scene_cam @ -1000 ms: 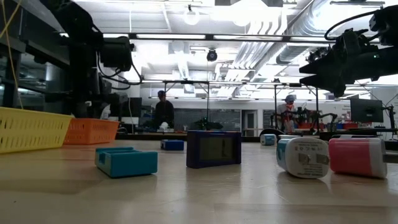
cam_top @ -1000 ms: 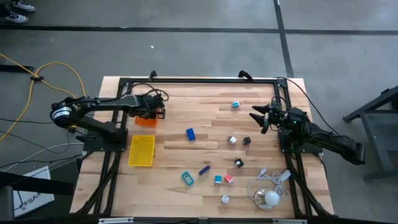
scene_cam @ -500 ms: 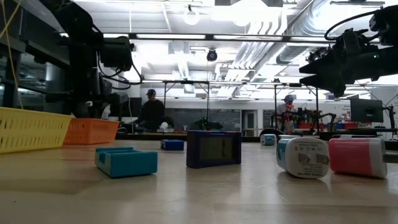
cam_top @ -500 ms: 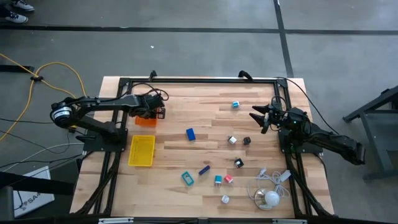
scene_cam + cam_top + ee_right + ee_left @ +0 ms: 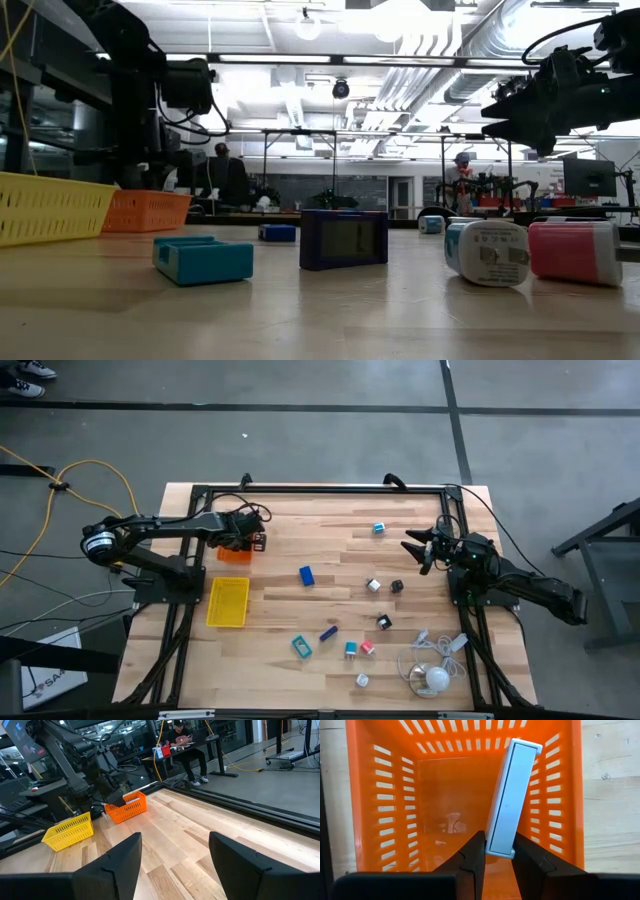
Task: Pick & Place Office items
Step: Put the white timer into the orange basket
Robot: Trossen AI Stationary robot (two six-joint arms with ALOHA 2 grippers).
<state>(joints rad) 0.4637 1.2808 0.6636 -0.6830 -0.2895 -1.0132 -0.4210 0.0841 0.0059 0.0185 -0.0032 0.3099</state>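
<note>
My left gripper (image 5: 252,542) hangs over the orange tray (image 5: 385,795) at the table's far left, pointing steeply down, shut on a flat pale grey-white block (image 5: 512,795). My right gripper (image 5: 412,547) waits open and level at the table's right side, holding nothing. The other office items lie loose on the wood: a blue block (image 5: 306,574), a teal block (image 5: 301,646), a purple one (image 5: 328,632), a pink one (image 5: 368,648), small white ones (image 5: 373,585) and black clips (image 5: 396,586). My left gripper pinches the pale block's near end (image 5: 499,847) between its two fingers, one on each broad face. The fingers come from above, slanting down into the tray, and lie along the block. The block stands out ahead of the fingers inside the tray; its far end (image 5: 525,746) is at the tray's slotted wall.
A yellow tray (image 5: 228,602) lies just nearer than the orange one. A white cable bundle with a round white piece (image 5: 435,672) sits at the near right corner. A black frame (image 5: 320,488) runs round the table. People are in the room behind.
Both arms have kept still. In the room behind the table a person has walked toward the low view's left.
</note>
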